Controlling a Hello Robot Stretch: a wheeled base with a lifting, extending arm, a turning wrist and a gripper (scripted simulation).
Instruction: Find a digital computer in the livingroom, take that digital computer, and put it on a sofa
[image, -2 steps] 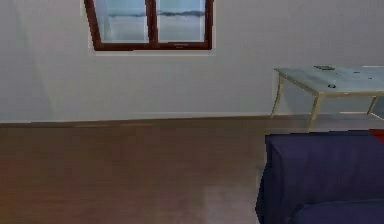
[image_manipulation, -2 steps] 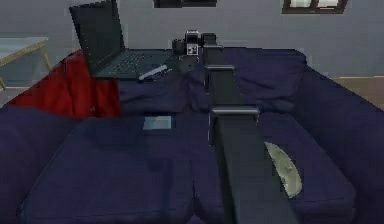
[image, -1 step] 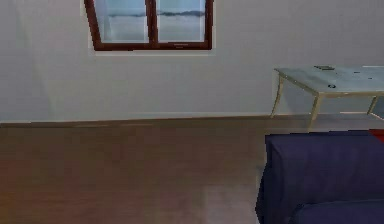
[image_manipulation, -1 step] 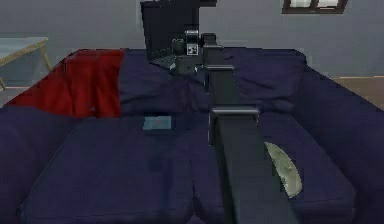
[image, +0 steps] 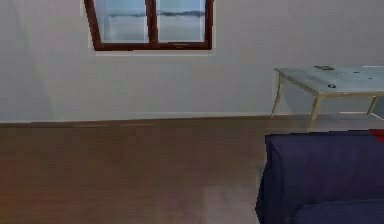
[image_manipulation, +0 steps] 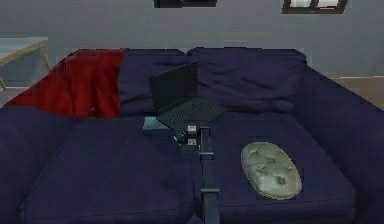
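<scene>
An open dark laptop (image_manipulation: 180, 97) sits on the seat of a dark blue sofa (image_manipulation: 100, 165), near the backrest at the middle. The arm (image_manipulation: 209, 185) rises from the bottom edge, and the gripper (image_manipulation: 166, 126) is just in front of the laptop's base. With the laptop and seat right behind the gripper, I cannot tell whether it holds anything. One end of the sofa (image: 320, 170) also shows at the forward view's lower right.
A red blanket (image_manipulation: 80, 85) drapes over the sofa's backrest at the left. A pale green patterned cushion (image_manipulation: 270, 168) lies on the right seat. A pale table (image: 330, 82) stands by the white wall to the right of a wood-framed window (image: 150, 22). Bare wood floor (image: 130, 170) spreads ahead.
</scene>
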